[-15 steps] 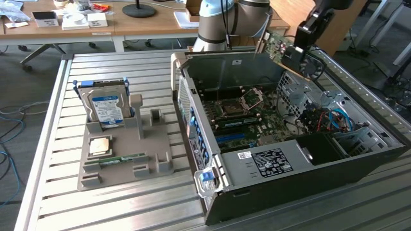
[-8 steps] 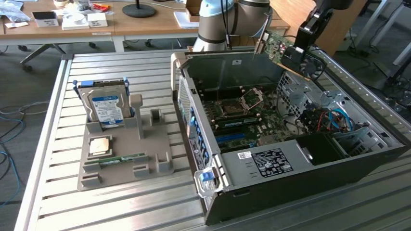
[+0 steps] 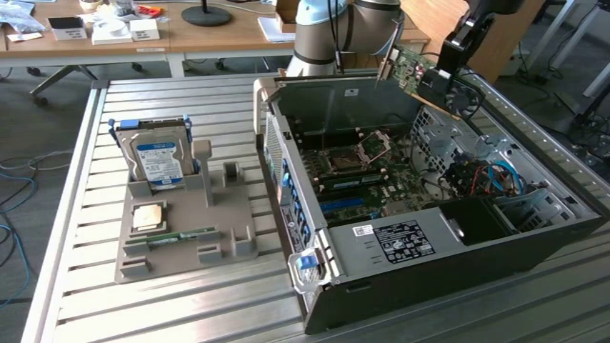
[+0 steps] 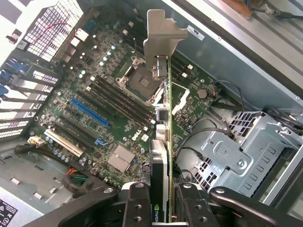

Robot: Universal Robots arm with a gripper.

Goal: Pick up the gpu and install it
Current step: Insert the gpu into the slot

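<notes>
Here we saw the gripper [image 3: 448, 63] poised above the open computer case [image 3: 458, 264], its fingers [image 4: 137, 204] drawn in to a narrow gap and clamped on the two faces of the gpu [image 3: 405, 68]. The card hung in the air, tilted, over the far side of the case and clear of everything inside it.

From the wrist view we looked along the card's edge. It ran away from the fingers with its silvery bracket [image 4: 162, 40] at the far end. Beneath it lay the green motherboard [image 4: 94, 137], with the processor socket [image 4: 138, 82] and a long blue slot [image 4: 90, 112] off to one side of the card. A grey metal drive cage [image 4: 241, 151] sat on the other side.

The case lay on its side on a slatted metal table [image 3: 191, 307]. On the exterior view's left, well apart from the case, a grey holder [image 3: 224, 229] carried an upright hard drive [image 3: 157, 158], a narrow green memory stick [image 3: 171, 236] lying flat, and a small square chip [image 3: 146, 216] between them.
</notes>
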